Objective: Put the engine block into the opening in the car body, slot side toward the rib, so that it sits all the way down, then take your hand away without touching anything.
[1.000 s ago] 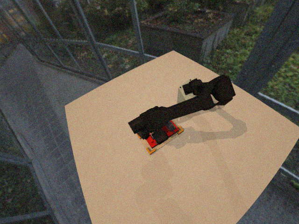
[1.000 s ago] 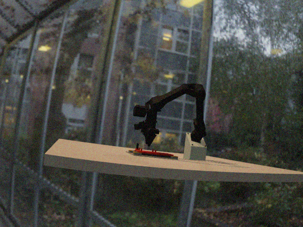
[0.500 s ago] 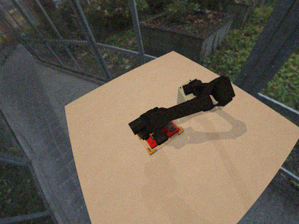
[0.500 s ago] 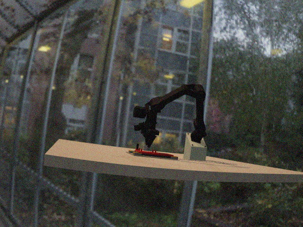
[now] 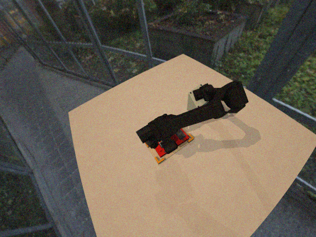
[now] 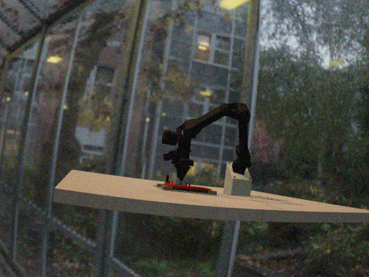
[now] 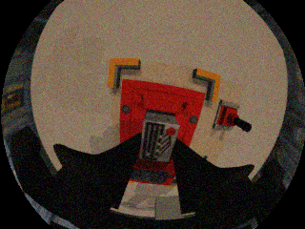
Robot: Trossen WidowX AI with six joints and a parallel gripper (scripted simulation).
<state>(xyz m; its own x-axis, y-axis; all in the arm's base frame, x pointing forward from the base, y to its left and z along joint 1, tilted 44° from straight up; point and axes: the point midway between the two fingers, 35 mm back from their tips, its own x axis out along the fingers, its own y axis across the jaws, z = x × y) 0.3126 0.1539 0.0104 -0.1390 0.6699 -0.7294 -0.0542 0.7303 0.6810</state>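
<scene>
The red car body [image 5: 160,151] [image 6: 198,188] [image 7: 164,95] lies flat on the table between the orange corner brackets. My gripper [image 6: 180,179] [image 7: 158,139] points down over the middle of the car body and is shut on the grey engine block [image 7: 154,135]. In the wrist view the block's ribbed top, with a red round spot, faces the camera, and one finger is on each side. In the exterior view a bit of grey shows between the fingertips and the car body. The arm hides the block in the top view. The rib and how deep the block sits cannot be made out.
Orange corner brackets [image 5: 159,160] [image 7: 125,62] stand around the car body. A small red piece with a black knob [image 7: 243,125] stands beside the car body, to the right in the wrist view. The pale arm base [image 6: 236,187] stands on the table behind.
</scene>
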